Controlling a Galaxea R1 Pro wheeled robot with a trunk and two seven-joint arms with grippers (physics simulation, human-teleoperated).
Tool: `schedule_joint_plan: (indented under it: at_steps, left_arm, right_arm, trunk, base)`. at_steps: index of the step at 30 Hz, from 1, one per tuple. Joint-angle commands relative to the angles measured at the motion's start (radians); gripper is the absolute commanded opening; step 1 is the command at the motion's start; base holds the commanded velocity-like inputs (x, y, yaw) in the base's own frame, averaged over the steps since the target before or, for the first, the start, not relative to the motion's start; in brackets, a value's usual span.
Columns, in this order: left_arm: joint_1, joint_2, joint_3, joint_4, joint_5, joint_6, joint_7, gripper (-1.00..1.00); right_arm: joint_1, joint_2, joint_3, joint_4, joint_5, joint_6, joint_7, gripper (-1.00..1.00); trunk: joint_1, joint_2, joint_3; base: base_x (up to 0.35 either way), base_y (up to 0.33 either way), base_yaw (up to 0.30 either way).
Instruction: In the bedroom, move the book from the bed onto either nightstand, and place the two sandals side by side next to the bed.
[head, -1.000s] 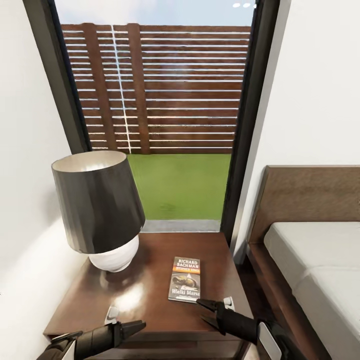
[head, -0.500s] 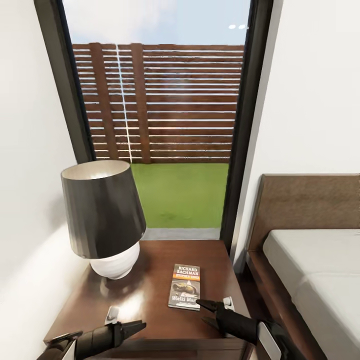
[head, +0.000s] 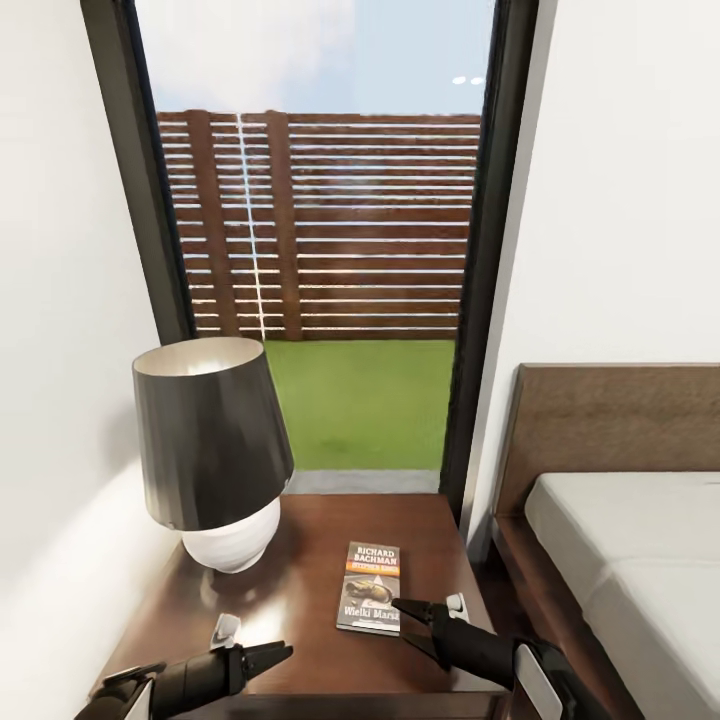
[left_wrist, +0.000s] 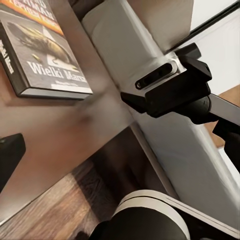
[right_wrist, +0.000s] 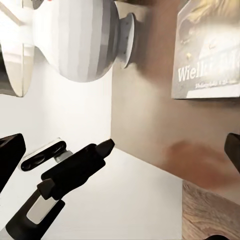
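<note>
The book (head: 369, 587) lies flat on the dark wooden nightstand (head: 300, 560), cover up, near its front right; it also shows in the left wrist view (left_wrist: 40, 55) and the right wrist view (right_wrist: 210, 55). My right gripper (head: 403, 620) hovers open just in front of the book, holding nothing. My left gripper (head: 278, 657) is open and empty over the nightstand's front edge, pointing toward the right one. The bed (head: 630, 560), with its grey mattress and brown headboard, stands to the right. The sandals are out of view.
A lamp (head: 212, 440) with a dark shade and white ribbed base (right_wrist: 85, 40) fills the nightstand's left half. Behind is a tall dark-framed window (head: 330, 250) onto a fence and grass. White walls close in on both sides; a narrow floor gap (head: 505, 590) separates nightstand and bed.
The whole head view has drawn back and tilted up, so nightstand, lamp and bed sit lower and slightly smaller. The book stays put on the nightstand; both grippers hold their pose.
</note>
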Motion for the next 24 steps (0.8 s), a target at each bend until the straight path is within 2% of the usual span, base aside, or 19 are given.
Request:
schedule_joint_plan:
  at_steps: [1, 24]
  left_arm:
    - [0.000, 0.000, 0.000, 0.000, 0.002, 0.011, -0.003, 1.00]
    - [0.000, 0.000, 0.000, 0.000, 0.002, 0.011, -0.003, 1.00]
  right_arm:
    - [0.000, 0.000, -0.002, 0.000, -0.001, 0.005, 0.002, 1.00]
    - [0.000, -0.001, 0.001, -0.001, -0.002, -0.004, 0.006, 1.00]
  trunk:
    - [-0.004, 0.007, 0.002]
    - [-0.092, 0.168, 0.074]
  base:
    - [0.000, 0.000, 0.000]
    - [0.000, 0.000, 0.000]
